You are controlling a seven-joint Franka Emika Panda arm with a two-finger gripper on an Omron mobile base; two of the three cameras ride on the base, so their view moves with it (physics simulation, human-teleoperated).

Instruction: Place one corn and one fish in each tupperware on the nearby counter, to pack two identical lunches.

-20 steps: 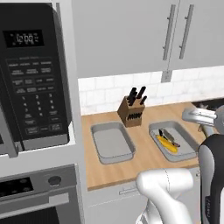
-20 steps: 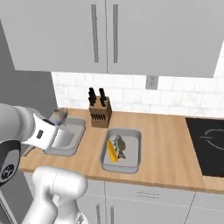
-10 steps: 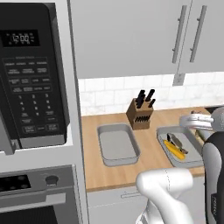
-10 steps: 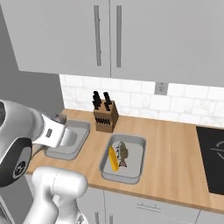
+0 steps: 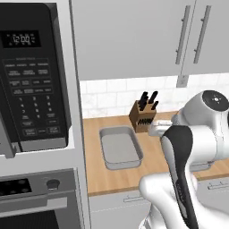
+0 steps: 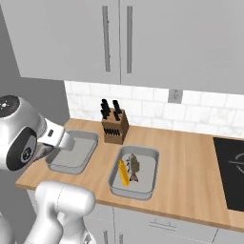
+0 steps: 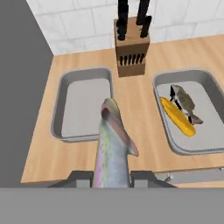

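My gripper (image 7: 113,177) is shut on a fish (image 7: 113,144), a slim grey, pinkish body that sticks out ahead of the fingers. It hangs above the counter (image 7: 135,109), over the near edge of the left tupperware (image 7: 83,111), which has nothing in it. The right tupperware (image 7: 205,113) holds a corn (image 7: 177,116) and a second fish (image 7: 183,99) side by side. From the right base, the empty tupperware (image 6: 76,155) is partly behind my arm, and the filled tupperware (image 6: 145,171) shows its corn (image 6: 123,172) and fish (image 6: 134,167).
A brown knife block (image 7: 131,50) with black handles stands at the tiled wall behind the two containers. A microwave (image 5: 31,76) and oven front close off the left. A black cooktop (image 6: 231,171) lies at the far right. Bare wood runs between the containers.
Both base views have shifted a little with the base. My arm has swung across the left base view and now hides the right container there. The fish stays gripped.
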